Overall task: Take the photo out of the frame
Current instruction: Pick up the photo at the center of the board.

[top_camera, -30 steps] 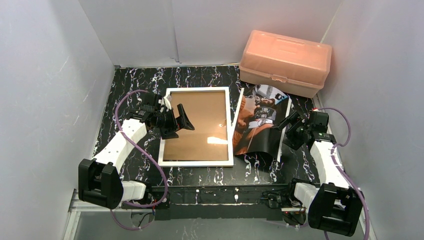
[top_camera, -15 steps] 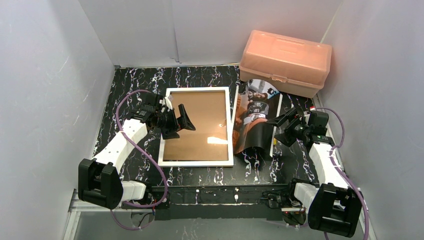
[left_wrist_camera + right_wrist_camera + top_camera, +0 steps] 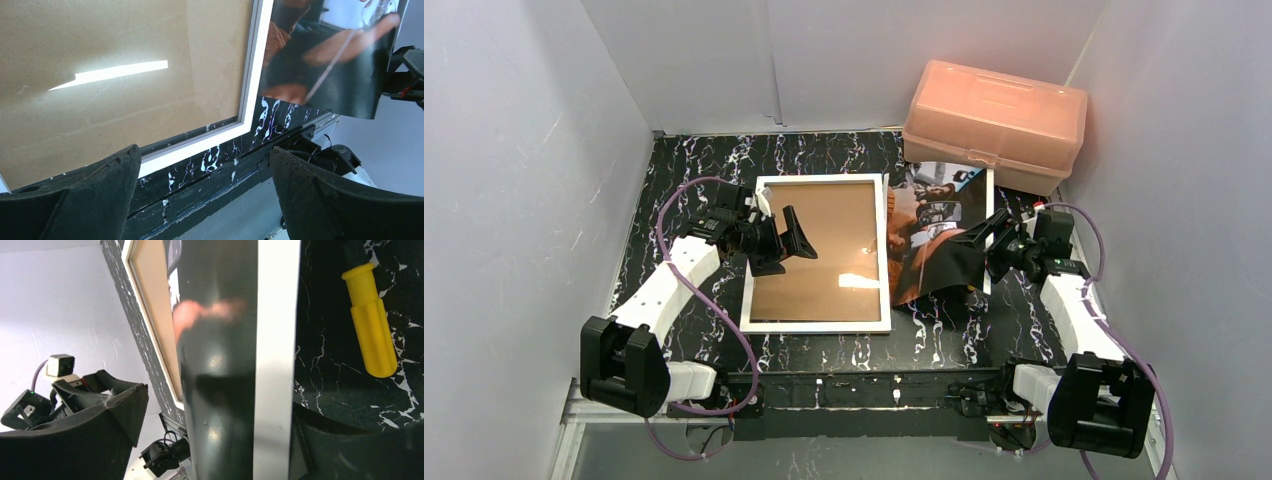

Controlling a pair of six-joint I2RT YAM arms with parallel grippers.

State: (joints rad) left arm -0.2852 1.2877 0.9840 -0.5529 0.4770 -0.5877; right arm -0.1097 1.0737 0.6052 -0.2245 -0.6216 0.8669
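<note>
One frame (image 3: 819,323), one photo (image 3: 929,225) and two grippers are showing. The left gripper (image 3: 786,243) is hovering wide open over the frame's left side. The photo is lying just right of the frame, flatter than a second ago. Its near edge is curling up between the widely spread jaws of the right gripper (image 3: 987,245), and contact is hard to judge.

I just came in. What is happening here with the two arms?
The photo is already out of the frame and lies curled on the table beside its right edge. The right gripper has its open jaws on either side of the photo's near right edge, not clamped. The left gripper hovers open over the frame's left part, where a brown backing board shows.
</note>
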